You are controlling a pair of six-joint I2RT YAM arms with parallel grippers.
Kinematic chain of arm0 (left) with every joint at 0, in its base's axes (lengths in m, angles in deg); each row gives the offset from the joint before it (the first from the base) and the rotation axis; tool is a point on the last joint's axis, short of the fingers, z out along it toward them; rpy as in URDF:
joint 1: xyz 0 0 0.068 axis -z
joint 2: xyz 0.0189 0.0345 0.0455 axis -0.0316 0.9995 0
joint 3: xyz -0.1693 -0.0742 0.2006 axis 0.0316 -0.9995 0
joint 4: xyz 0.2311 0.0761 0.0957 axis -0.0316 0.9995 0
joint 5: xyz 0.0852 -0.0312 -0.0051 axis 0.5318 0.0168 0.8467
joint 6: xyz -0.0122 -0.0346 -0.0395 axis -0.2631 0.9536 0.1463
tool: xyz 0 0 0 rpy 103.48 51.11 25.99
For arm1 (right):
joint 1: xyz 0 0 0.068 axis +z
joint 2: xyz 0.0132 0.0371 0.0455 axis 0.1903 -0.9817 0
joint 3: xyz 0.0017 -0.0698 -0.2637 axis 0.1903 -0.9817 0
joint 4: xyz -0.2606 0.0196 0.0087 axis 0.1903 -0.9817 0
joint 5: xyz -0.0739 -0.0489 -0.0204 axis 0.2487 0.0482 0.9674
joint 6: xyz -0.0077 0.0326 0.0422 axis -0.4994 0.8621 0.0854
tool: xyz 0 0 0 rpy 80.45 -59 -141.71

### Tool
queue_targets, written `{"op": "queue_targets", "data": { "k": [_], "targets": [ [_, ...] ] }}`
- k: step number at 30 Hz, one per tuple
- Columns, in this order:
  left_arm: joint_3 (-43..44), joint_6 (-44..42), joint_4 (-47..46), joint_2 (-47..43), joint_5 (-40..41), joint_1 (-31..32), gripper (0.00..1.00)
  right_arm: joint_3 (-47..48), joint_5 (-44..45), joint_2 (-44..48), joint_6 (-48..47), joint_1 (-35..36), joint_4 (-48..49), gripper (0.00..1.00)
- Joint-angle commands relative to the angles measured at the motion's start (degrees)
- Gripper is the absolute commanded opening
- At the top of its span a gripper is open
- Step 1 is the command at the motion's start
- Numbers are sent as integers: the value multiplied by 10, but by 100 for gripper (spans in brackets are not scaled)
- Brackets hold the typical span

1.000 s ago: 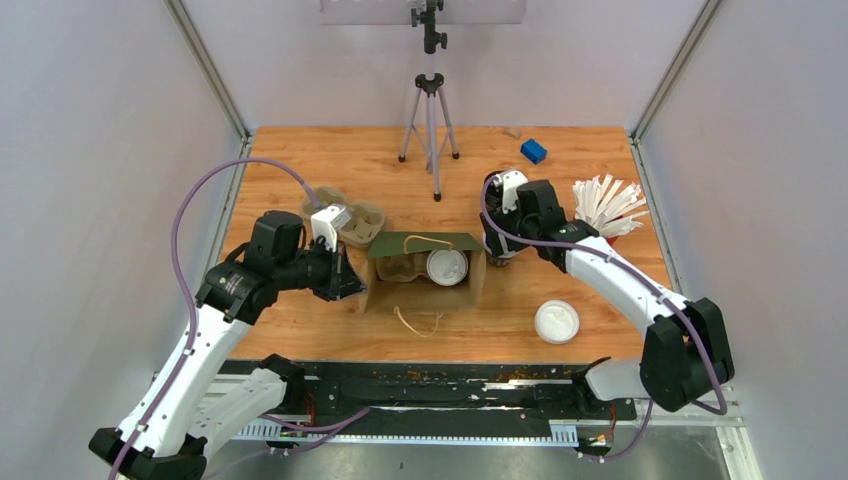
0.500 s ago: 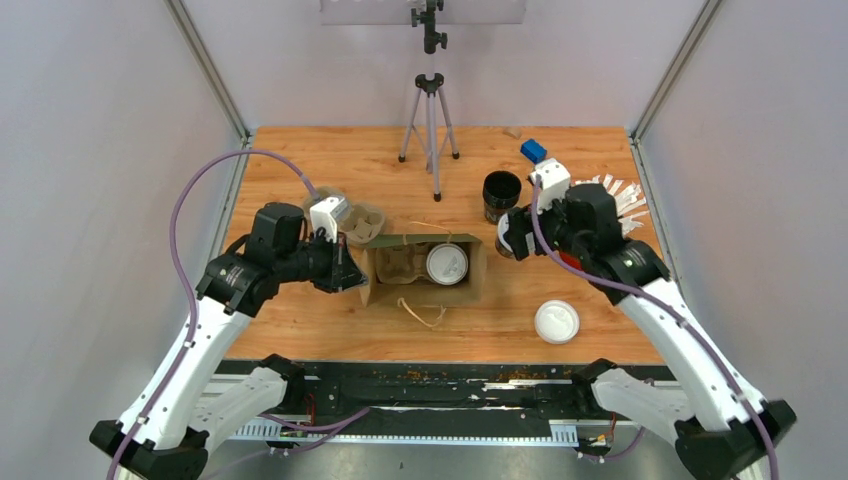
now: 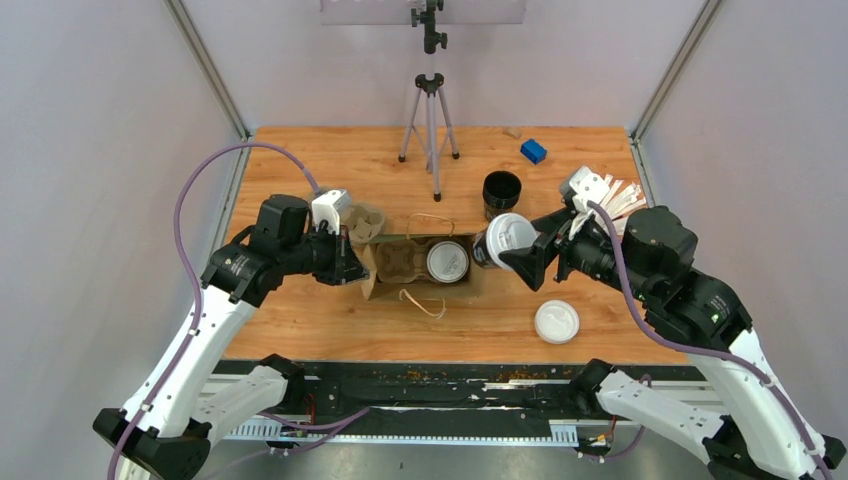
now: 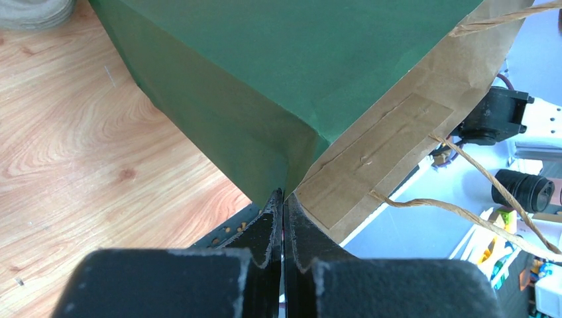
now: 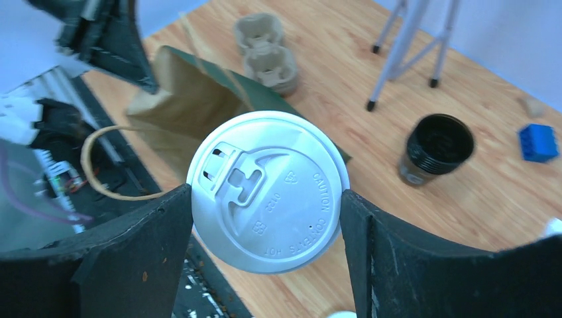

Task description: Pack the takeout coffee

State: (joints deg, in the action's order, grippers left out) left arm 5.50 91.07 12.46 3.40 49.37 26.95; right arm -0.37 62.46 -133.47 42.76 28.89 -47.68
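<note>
A tripod (image 3: 431, 120) stands at the back of the wooden table (image 3: 300, 170), a blue block (image 3: 533, 151) and a black stack of lidless cups (image 3: 501, 194) right of it, a loose white lid (image 3: 556, 322) near the front.

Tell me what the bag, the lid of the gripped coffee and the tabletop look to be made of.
Bag: paper, matte green outside, brown kraft inside; it creases and folds.
Takeout coffee lid: likely thin moulded plastic, matte white, with raised lettering and a sip tab.
Table: wood or wood-look laminate, low sheen; grain and knots show.
</note>
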Motion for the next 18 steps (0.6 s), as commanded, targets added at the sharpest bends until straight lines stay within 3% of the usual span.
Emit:
{"op": "queue_targets", "data": {
  "k": [1,8,18],
  "targets": [
    [23,6,-11,-2,13,3,0,23,-34,-12,50,57,10,68],
    [21,-2,-17,-1,5,3,0,47,3,-62,21,155,30,68],
    [0,-17,-46,-15,-36,3,0,-46,32,-122,-201,212,168,69]
  ]
}}
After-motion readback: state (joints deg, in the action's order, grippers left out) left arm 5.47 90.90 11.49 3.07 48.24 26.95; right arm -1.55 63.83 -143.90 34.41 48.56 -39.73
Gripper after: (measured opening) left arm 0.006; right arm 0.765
